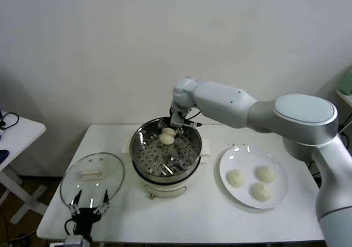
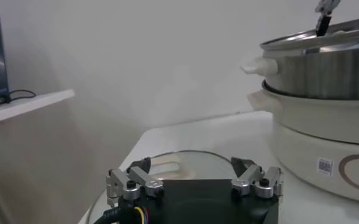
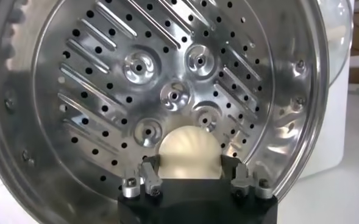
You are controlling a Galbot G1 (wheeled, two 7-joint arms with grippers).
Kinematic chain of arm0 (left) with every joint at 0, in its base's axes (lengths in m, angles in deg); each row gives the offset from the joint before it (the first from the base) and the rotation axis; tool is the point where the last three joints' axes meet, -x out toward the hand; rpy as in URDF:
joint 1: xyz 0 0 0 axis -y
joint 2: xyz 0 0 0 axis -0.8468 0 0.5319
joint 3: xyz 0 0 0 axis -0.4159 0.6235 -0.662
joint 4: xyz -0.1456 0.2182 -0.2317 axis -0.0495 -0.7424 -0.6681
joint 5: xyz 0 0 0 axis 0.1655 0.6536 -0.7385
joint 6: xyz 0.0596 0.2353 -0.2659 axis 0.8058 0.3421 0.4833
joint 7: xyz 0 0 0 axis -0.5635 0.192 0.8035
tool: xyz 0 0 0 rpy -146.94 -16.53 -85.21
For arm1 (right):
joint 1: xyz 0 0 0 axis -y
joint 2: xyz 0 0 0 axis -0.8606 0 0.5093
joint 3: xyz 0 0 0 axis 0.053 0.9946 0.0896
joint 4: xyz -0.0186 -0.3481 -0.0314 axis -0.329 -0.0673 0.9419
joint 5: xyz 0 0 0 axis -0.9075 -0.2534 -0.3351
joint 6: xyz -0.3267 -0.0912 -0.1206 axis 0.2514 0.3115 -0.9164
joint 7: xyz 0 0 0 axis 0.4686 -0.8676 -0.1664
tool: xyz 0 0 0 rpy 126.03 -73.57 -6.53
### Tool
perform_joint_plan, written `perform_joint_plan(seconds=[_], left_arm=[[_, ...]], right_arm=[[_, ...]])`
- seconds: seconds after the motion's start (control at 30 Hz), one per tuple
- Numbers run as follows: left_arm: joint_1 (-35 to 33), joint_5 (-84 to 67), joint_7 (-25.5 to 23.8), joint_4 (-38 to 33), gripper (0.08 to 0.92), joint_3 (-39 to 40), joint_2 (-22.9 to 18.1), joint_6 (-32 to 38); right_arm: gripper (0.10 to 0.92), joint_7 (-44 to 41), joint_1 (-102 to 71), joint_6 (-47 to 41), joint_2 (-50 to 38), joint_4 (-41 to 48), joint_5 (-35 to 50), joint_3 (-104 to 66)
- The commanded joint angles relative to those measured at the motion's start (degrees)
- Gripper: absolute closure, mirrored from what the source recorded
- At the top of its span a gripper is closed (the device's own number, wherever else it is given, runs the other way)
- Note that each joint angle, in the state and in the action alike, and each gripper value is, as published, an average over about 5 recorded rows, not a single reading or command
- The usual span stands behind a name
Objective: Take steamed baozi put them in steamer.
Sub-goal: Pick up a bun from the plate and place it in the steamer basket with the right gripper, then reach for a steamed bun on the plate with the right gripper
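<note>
My right gripper [image 1: 168, 132] over steamer [image 1: 165, 170], jaws spread; baozi [image 3: 189, 152] between fingers, resting on tray's far side.

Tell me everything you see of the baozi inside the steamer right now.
The baozi is a small, round, smooth, cream-white dough bun, whole and undented as far as shown. It sits on the perforated steel tray in the steamer, toward the far side and off the tray's centre. The right claw hangs directly over it, fingers spread to either side; whether they touch it is unclear.
</note>
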Motion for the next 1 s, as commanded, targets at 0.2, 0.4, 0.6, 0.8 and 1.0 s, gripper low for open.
perform_joint_plan(seconds=[0.2, 0.4, 0.6, 0.8, 1.0], left_arm=[[-0.51, 0.95, 0.12, -0.69, 0.177, 0.19, -0.24, 0.39], [-1.12, 1.32, 0.22, -1.16, 0.177, 0.17, -0.34, 0.65], [-1.05, 1.25, 0.28, -1.01, 0.177, 0.14, -0.32, 0.76], [-0.45, 1.05, 0.24, -0.91, 0.177, 0.24, -0.22, 0.64], [-0.26, 0.98, 0.23, -0.63, 0.177, 0.23, -0.16, 0.65]], right_arm=[[0.203, -0.74, 4.60, -0.41, -5.04, -4.13, 8.57, 0.50], [0.203, -4.85, 14.13, -6.85, -13.22, -9.71, 24.66, 7.44], [0.203, -7.00, 24.61, -26.90, -25.35, -20.86, 43.01, 20.93], [0.203, -5.16, 28.69, -40.65, -34.95, -28.92, 45.49, 28.86], [0.203, -1.03, 25.43, -49.34, -43.77, -36.82, 45.09, 31.68]])
